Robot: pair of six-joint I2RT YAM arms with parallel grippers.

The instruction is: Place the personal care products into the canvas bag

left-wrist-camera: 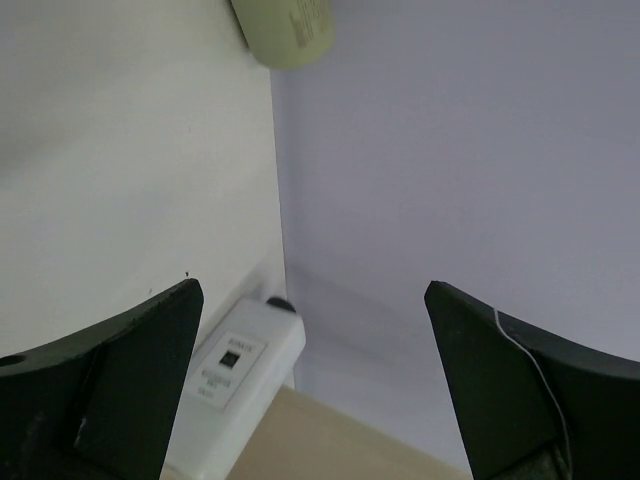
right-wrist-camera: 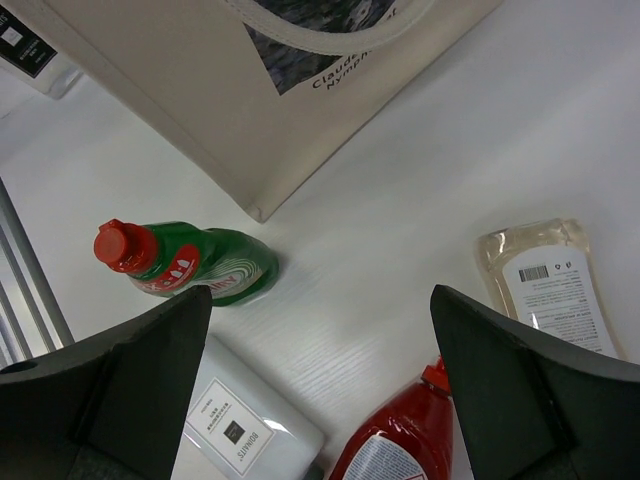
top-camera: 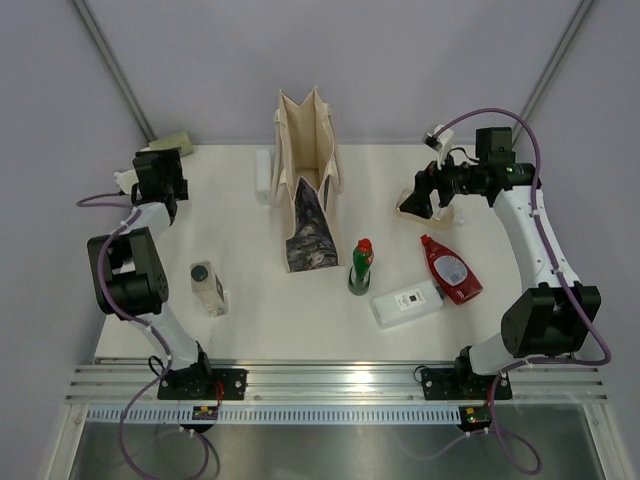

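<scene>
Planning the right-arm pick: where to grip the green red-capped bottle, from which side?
The green bottle at its neck under the red cap, from above: it stands upright, apart from the canvas bag; the right hand is open.

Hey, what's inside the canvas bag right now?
From the top camera, the canvas bag stands open and only beige cloth shows inside, with no bottle visible. Its deepest part is hidden by its own walls, so I cannot rule out something lying there.

The rectangular bottle (top-camera: 406, 303) lies right of the canvas bag (top-camera: 310, 230).
</scene>
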